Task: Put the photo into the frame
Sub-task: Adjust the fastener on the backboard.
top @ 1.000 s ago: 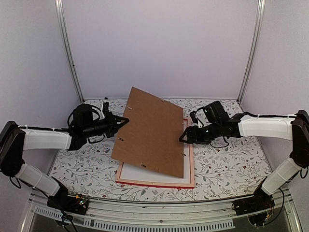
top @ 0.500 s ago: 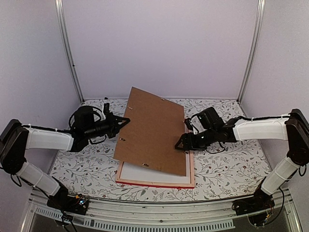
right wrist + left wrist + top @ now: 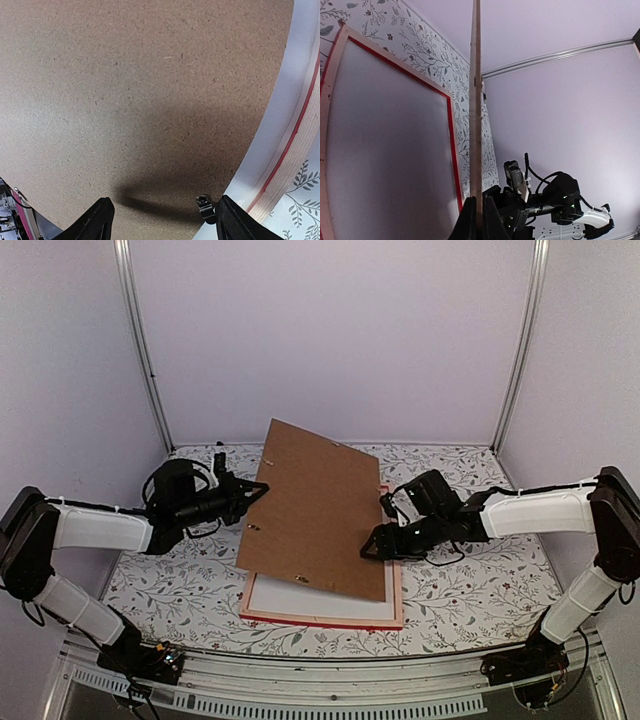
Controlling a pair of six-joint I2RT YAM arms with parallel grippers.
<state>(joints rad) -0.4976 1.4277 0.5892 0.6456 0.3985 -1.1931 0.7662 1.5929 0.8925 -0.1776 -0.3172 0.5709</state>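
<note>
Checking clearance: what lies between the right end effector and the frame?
The brown backing board, tilted over the frame; the right wrist view shows it.

Soft, even light reaches you from above the backing board point(image 3: 315, 510) (walls read lilac). Faint shadow under its near edge, a dark blurred one on its face; beside it the frame point(image 3: 451, 127) bows in your left wrist view.

backing board point(image 3: 315, 510): brown, tilted | tablecloth point(image 3: 470, 580): white, grey leaf print | walls point(image 3: 330, 330): pale lilac | corner posts point(image 3: 140, 340): metal
</note>
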